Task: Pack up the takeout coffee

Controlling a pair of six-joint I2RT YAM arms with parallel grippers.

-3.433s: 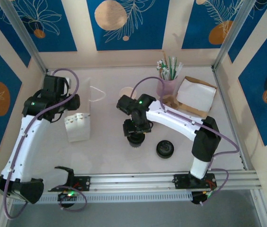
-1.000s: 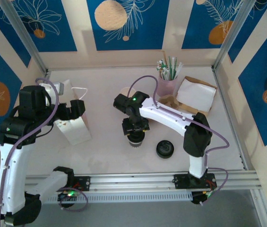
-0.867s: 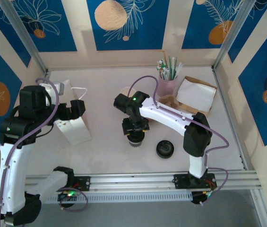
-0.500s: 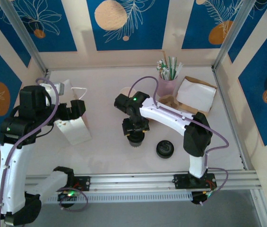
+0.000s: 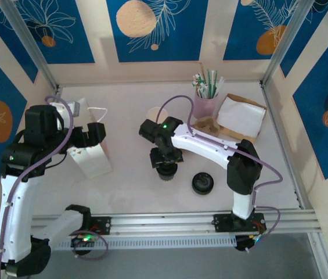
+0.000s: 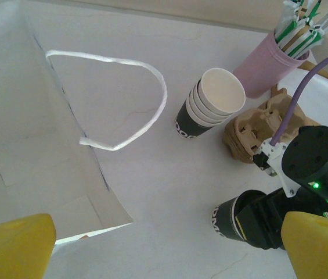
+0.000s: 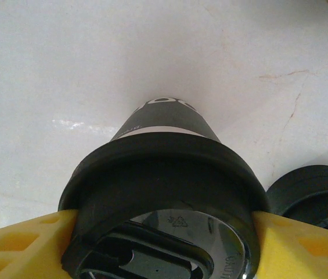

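The takeout coffee (image 5: pixel 165 169) is a dark cup with a round black lid (image 7: pixel 164 192), mid-table. My right gripper (image 5: pixel 165 157) is shut on it from above, and its yellow fingers (image 7: pixel 18 244) press both sides of the lid rim. In the left wrist view the cup's dark wall (image 6: pixel 227 218) sticks out below the right gripper. The white paper bag (image 5: pixel 91 158) stands at the left with its mouth up and a white loop handle (image 6: pixel 123 99). My left gripper (image 5: pixel 92 135) hovers open over the bag's right edge, its yellow fingertips (image 6: pixel 15 247) wide apart with nothing between them.
A loose black lid (image 5: pixel 202 183) lies right of the cup. Behind it are a stack of lidless paper cups (image 6: pixel 210 104), a pink cup of straws (image 5: pixel 205 99), a brown cardboard carrier (image 6: pixel 248 131) and a brown open box with white paper (image 5: pixel 242 116).
Since the oldest frame the left arm has drawn back and turned over the bag. In the last second the right gripper stays shut on the cup, barely shifted.
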